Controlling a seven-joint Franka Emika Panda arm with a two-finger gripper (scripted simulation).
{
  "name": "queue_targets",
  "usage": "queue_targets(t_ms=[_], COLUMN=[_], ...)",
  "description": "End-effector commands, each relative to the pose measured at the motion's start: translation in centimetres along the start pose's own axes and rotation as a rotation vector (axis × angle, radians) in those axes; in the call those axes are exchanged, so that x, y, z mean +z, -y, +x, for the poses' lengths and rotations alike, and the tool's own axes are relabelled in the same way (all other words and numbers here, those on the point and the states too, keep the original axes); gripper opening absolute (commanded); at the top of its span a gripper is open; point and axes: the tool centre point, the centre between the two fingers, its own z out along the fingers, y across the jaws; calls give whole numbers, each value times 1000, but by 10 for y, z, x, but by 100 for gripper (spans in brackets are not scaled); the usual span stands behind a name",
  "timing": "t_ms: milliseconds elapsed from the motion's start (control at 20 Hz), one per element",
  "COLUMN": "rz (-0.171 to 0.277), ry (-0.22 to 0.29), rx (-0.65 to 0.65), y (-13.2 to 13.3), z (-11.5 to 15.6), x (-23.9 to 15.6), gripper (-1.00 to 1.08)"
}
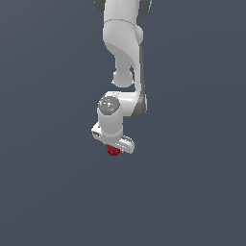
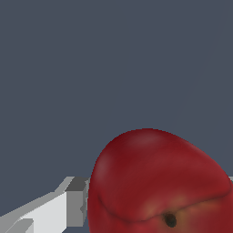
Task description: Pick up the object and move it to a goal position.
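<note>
1. Arm (image 1: 122, 53) white, hanging down from the top of the exterior view over a plain slate-grey surface (image 1: 43, 192). No containers in sight.
2. Gripper (image 1: 114, 148) points downward; its white body sits crosswise, wider than the fruit below it.
3. Apple (image 1: 113, 150) dark red, small, tucked directly under the gripper body. Only its lower part shows in the exterior view; the upper part is hidden by the gripper.
4. Wrist view: apple (image 2: 159, 182) fills the near field, glossy red with a dark spot low on its face. One finger (image 2: 75, 202), white with a grey pad, lies right against the apple's side, touching it. The opposite finger is barely visible at the frame edge, behind the apple.
5. Fingers look closed onto the apple, gripping it from both sides.
6. Cannot tell whether the apple rests on the surface or is lifted off it; no shadow or contact line is readable.
</note>
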Motion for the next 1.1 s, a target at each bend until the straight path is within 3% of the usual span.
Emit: queue_targets(t_ms=[0, 550, 1050], rz=[0, 0, -1], ry=[-1, 0, -1], rx=[1, 0, 1], y=[-1, 4, 36], z=[1, 0, -1], x=[1, -8, -73], gripper=[-100, -100, -100])
